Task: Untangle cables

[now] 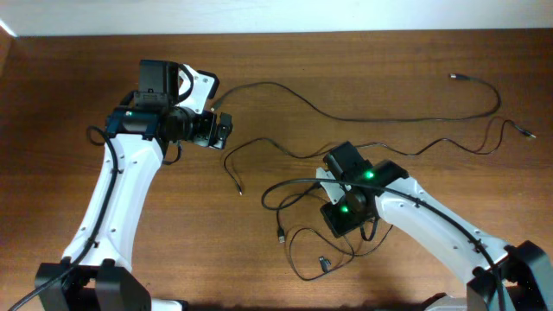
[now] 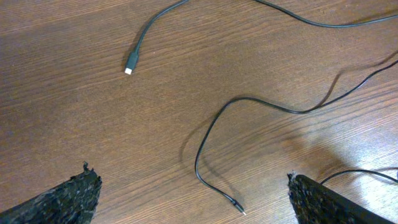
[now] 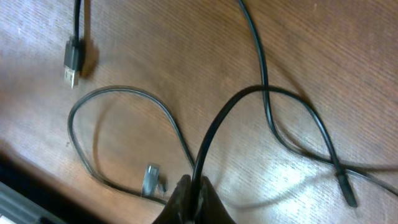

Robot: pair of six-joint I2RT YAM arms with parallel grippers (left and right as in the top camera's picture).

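A brown wooden table (image 1: 389,52) seen from above. Well to the left of the right gripper (image 3: 196,199), the left gripper (image 2: 193,202) hovers over cables on the wood with its black fingers spread wide, holding nothing. Three thin black cables (image 2: 210,126) with small metal-tipped plugs lie on the table. Two run as long wavy strands beyond the right gripper, reaching to both sides of it, and a third loops in a tangle around it. The right gripper is pinched tight on one strand of that tangle.

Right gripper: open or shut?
Shut. Right wrist view: the right gripper pinches a black cable, no gap between its tips.
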